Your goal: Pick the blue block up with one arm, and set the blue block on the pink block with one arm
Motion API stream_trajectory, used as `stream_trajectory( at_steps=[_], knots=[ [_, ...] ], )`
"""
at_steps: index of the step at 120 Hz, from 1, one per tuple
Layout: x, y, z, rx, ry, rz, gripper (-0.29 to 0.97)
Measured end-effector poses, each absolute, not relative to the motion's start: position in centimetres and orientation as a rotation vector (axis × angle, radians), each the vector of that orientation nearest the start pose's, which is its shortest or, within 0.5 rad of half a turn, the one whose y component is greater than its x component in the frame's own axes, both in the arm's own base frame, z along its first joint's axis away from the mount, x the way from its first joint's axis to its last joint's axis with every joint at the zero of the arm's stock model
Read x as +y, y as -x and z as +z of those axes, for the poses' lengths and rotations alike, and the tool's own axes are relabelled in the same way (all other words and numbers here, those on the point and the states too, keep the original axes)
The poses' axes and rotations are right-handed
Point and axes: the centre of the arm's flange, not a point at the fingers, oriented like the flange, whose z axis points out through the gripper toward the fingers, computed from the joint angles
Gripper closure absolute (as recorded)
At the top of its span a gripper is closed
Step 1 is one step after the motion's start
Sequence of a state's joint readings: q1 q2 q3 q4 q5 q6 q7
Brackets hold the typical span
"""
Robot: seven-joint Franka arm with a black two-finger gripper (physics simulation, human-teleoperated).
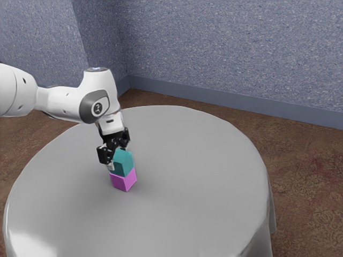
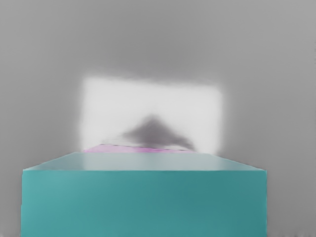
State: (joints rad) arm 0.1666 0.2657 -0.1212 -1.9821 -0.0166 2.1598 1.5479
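The blue block (image 1: 125, 160), teal in colour, sits right on top of the pink block (image 1: 124, 179) on the round table (image 1: 203, 160). My gripper (image 1: 114, 155) comes down from the exterior view's upper left, its black fingers (image 1: 104, 155) pressed against two sides of the blue block. In the wrist view the blue block (image 2: 143, 202) looms large just under my hand. A thin strip of the pink block (image 2: 123, 148) peeks out past its top edge.
A grey cloth covers the table and hangs over its edge (image 1: 265, 214). Brown carpet (image 1: 311, 160) surrounds it, with blue walls behind. A bright patch of cloth (image 2: 148, 108) lies beyond the stack.
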Motion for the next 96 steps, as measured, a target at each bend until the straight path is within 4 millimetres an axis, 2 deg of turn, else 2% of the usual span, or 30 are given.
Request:
stream_trajectory(
  at_steps=[10,18,26,42,53,57,78,96],
  knots=[
    [2.9,-59.0,33.5,2.188,2.375,0.039,0.06],
    [2.9,-58.8,36.3,2.173,2.356,0.01,0.04],
    [2.7,-58.0,41.4,2.142,2.324,-0.05,0.03],
    [2.1,-56.1,54.0,2.03,2.303,-0.169,0.02],
    [1.8,-54.9,63.1,1.839,2.388,-0.215,0.01],
    [1.9,-54.2,65.2,1.754,2.435,-0.202,0.01],
    [4.4,-52.2,68.5,1.346,2.739,-0.19,0.0],
    [4.0,-51.9,68.3,1.108,2.868,-0.143,0.0]
  ],
)
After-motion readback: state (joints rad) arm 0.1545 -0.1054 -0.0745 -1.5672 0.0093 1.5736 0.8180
